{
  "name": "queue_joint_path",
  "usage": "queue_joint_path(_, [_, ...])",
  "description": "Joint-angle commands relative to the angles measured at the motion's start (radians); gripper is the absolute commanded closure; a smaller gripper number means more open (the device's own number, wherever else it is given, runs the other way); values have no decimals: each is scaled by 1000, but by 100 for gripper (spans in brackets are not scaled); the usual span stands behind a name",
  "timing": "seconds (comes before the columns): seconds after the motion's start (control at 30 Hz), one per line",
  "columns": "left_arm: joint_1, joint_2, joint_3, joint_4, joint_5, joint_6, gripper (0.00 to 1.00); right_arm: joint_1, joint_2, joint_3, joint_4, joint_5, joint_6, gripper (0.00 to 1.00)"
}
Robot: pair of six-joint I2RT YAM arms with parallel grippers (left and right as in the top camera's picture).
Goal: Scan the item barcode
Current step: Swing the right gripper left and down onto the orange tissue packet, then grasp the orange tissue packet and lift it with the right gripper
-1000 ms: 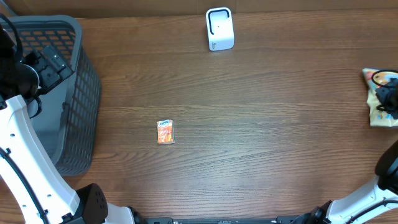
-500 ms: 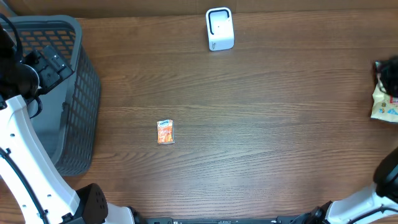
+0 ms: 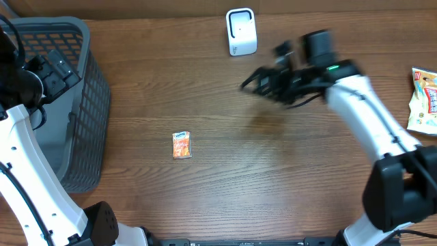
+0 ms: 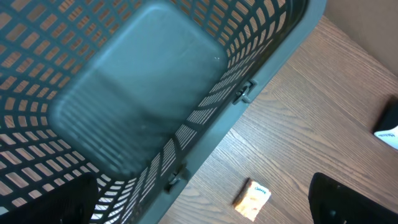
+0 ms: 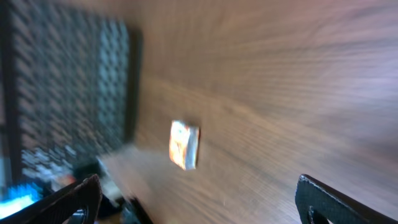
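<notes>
Packet [image 3: 181,145]: I see it between 7 and 8 o'clock of the right gripper [image 3: 251,80], well apart. Fingers spread, empty. Left gripper [image 4: 205,211] spread wide above the basket [image 3: 89,96]. Right wrist view is blurred.

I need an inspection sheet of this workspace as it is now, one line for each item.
surface: brown wooden table
job's things: small orange packet lying flat, apart from the white scanner at the far edge
clutter: grey basket, left; snack bag, right edge
grippers: left gripper over the basket, fingers open; right gripper above the table near the scanner, fingers open, empty
cables: dark cable beside the left arm
surroundings: tan strip behind the table
</notes>
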Motion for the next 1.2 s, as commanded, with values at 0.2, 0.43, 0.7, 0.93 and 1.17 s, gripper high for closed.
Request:
queue_joint_path(0.2, [-2,0,-2,1,-9,12,0,462,78,-17,132,547,309,22])
queue_joint_path(0.43, [-2,0,-2,1,-9,12,0,580,243,-17,282,544,384,38])
queue_joint_path(0.7, [-2,0,-2,1,-9,12,0,591,285,-17,274,533,410,52])
queue_joint_path(0.93, [-2,0,-2,1,-9,12,0,620,328,-17,308,506,417,51])
queue_joint_path(1.17, [-2,0,-2,1,-9,12,0,582,337,13,174,603,416,74])
